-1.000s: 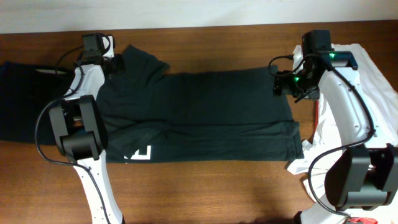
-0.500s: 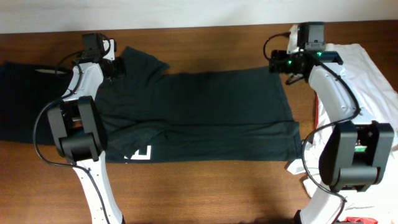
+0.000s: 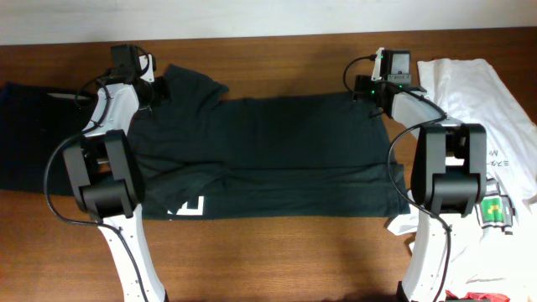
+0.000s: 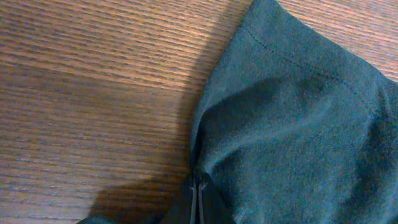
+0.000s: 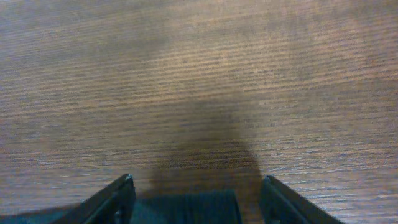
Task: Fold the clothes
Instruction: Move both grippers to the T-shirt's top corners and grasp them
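**A:** Where is the black T-shirt?

**B:** It lies spread across the middle of the wooden desk, lengthwise from left to right. One sleeve points to the far left corner and the hem lies to the right. Part of a white block letter shows at its near edge, where the cloth is rumpled.

**A:** And the left hand?

**B:** It is at the far-left sleeve. In the wrist view, the left hand is pinched tight on a ridge of the T-shirt, with the stitched sleeve hem running off above it and bare desk to the side.

**A:** The right hand?

**B:** It is down at the shirt's far-right corner. Its wrist view shows the right hand with its fingers set well apart and gripping nothing. A dark strip of the T-shirt lies between them at the bottom edge, and desk grain fills the rest.

**A:** What else is on the desk?

**B:** A white plastic bag lies at the right end, partly under the right arm. A dark cloth lies at the left end, beside the T-shirt.
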{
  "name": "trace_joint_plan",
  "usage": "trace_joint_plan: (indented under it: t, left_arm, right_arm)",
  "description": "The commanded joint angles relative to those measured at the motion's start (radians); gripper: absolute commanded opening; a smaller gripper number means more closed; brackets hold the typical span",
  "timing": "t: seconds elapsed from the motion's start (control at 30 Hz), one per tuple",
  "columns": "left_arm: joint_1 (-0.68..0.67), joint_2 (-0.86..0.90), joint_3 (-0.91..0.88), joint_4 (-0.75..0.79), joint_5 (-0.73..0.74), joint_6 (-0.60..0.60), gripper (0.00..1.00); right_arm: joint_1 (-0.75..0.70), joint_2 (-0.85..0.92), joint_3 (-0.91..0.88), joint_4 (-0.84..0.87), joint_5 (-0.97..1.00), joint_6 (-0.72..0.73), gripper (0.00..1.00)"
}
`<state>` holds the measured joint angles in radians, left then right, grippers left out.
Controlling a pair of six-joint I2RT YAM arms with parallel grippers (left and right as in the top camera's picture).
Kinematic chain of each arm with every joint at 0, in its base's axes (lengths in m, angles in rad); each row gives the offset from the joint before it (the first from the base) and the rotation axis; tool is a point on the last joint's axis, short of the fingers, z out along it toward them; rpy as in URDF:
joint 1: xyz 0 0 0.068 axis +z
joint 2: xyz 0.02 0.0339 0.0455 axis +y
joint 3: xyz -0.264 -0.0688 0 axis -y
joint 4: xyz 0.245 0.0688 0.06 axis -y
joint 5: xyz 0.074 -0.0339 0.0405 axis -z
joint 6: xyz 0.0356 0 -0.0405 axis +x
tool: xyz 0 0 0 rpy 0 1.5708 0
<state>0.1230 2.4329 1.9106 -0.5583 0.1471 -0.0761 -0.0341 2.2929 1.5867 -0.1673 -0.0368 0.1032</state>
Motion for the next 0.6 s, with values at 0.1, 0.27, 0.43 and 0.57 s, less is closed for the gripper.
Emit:
trace_joint_plan:
  t: [0.1,0.27,0.43,0.57]
  left_arm:
    - [-0.007,0.080,-0.062,-0.064,-0.001,-0.017,0.00]
    - [-0.004,0.068,-0.033,-0.065,0.085,-0.017,0.00]
    - [0.001,-0.009,0.005,-0.084,0.138,-0.017,0.00]
    - [0.010,-0.098,0.005,-0.135,0.124,-0.017,0.00]
  right_arm:
    - [-0.006,0.026,0.006,0.010,0.030,0.011,0.22]
    - [-0.006,0.012,0.014,-0.064,0.076,0.097,0.04]
    - [-0.008,-0.064,0.097,-0.222,0.076,0.097,0.04]
    - [-0.007,-0.112,0.208,-0.440,0.076,0.097,0.04]
